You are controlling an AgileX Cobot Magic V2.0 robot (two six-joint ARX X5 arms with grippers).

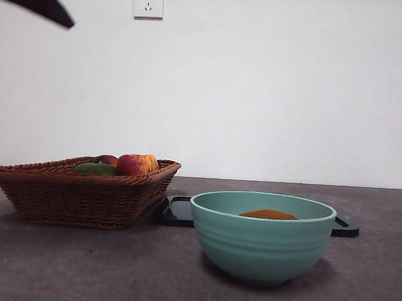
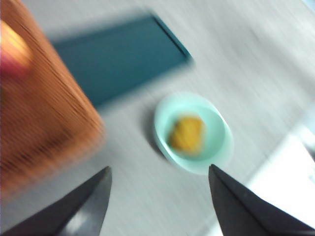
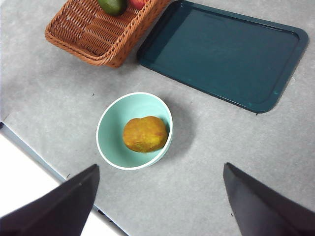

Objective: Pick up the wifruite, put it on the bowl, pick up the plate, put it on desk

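At the left of the front view, a brown woven wicker basket stands on the matte dark grey-brown surface, holding a red and yellow apple and a green fruit. Behind and to its right lies a flat dark teal rectangular plastic tray, empty, with a low raised rim and rounded corners. This looks to be the "plate" of the task.

In front of the tray, close to it but apart, stands the round teal-green glazed bowl. Inside it rests a brownish-yellow oval fruit, so the first step appears done.

The tray is what remains to be handled. It looks light, stiff and smooth, probably slippery under the pads. Lying flat, it offers little to pinch except its rim. A grip across the raised lip at the middle of a long side, or at a short end, would likely hold best. Held by one edge it may tilt, so lifting slowly seems wise.

The left hand hangs high above the surface, its jaws spread and empty; its picture is blurred. The right hand also hovers above the bowl and tray, jaws spread wide, holding nothing. In the front view only a black tip shows at the top left corner.
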